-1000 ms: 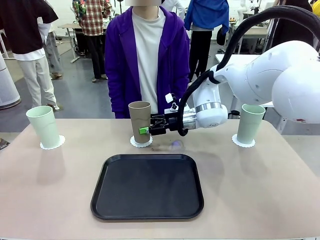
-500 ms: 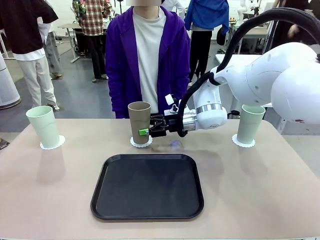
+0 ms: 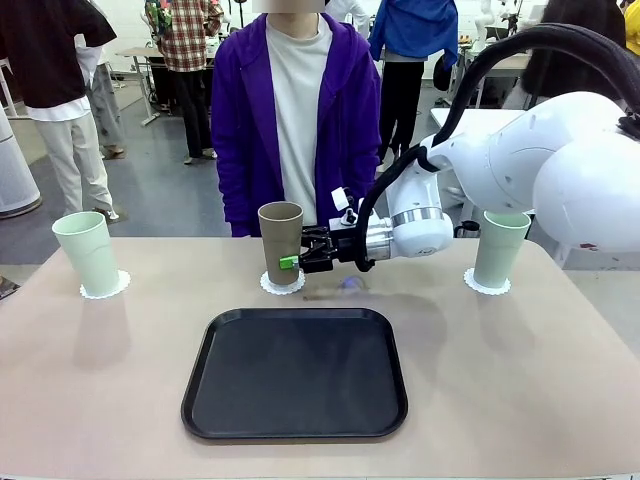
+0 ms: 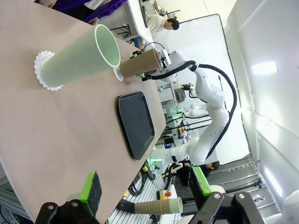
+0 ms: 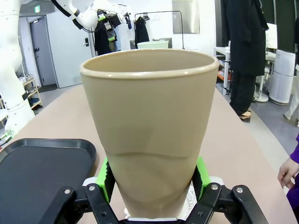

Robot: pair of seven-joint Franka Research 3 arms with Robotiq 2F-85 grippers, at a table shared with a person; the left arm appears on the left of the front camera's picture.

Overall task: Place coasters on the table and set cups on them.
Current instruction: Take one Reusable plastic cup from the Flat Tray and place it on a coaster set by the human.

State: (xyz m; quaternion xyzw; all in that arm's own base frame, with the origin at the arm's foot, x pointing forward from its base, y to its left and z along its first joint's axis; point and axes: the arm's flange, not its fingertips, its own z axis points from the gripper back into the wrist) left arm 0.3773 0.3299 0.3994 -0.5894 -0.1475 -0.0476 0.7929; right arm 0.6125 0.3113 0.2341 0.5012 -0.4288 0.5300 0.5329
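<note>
The tan-brown cup [image 3: 281, 243] stands upright over a white scalloped coaster [image 3: 282, 285] at the table's [image 3: 500, 380] far middle, in front of the person. My right gripper [image 3: 290, 262] is shut on its lower half; the green pads [image 5: 200, 176] press the wall of the tan cup [image 5: 149, 126] inward. One mint green cup [image 3: 88, 253] sits on a coaster [image 3: 104, 286] at far left, another [image 3: 499, 247] on a coaster [image 3: 487, 282] at far right. My left gripper [image 4: 145, 186] is open off the table's end, the left mint cup [image 4: 79, 58] ahead of it.
A black rounded tray [image 3: 295, 372] lies in the middle of the table, just in front of the tan cup. The person in a purple hoodie [image 3: 290, 120] stands at the far edge, one hand [image 5: 287, 171] hanging beside the table. My right arm spans the far right half.
My right gripper and the tan cup have shifted very slightly to the right. Nothing else on the table has moved.
</note>
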